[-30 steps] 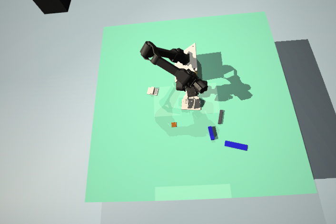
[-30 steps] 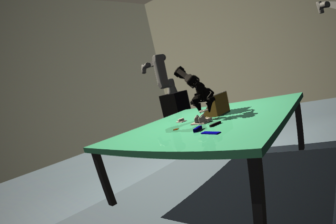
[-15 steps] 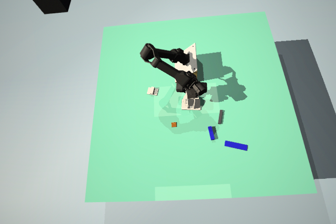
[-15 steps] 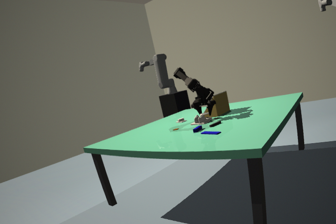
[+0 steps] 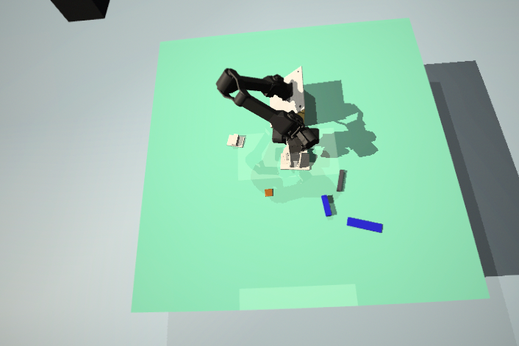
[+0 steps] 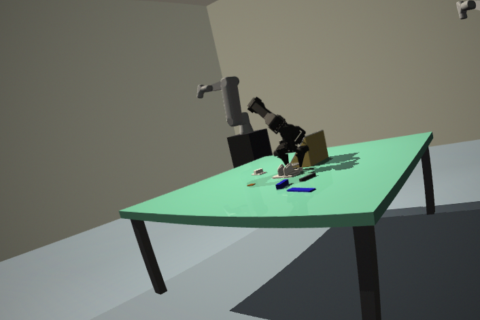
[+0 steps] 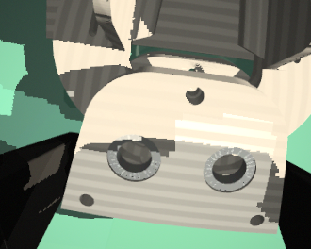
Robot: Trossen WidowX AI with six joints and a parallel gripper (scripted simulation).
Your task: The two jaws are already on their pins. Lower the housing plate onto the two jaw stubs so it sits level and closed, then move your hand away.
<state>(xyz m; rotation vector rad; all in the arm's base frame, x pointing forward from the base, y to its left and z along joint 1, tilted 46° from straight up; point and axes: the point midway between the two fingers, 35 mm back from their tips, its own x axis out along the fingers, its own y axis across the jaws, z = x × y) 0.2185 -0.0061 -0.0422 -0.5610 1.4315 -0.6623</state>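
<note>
The cream housing plate fills the middle of the wrist view, with two grey-rimmed round holes. Grey surfaces show inside both holes. My gripper is shut on the plate by its side edges, with one black finger at each side. The plate is low over the cream base. The grey-shaded jaws stand on the base, in front of the fingers in the exterior view. Whether the plate touches the stubs or sits level cannot be told; the arm hides it from above.
A tan block stands behind the arm. A small white part lies left of the base. An orange square, a dark bar and two blue blocks, one short and one long, lie in front.
</note>
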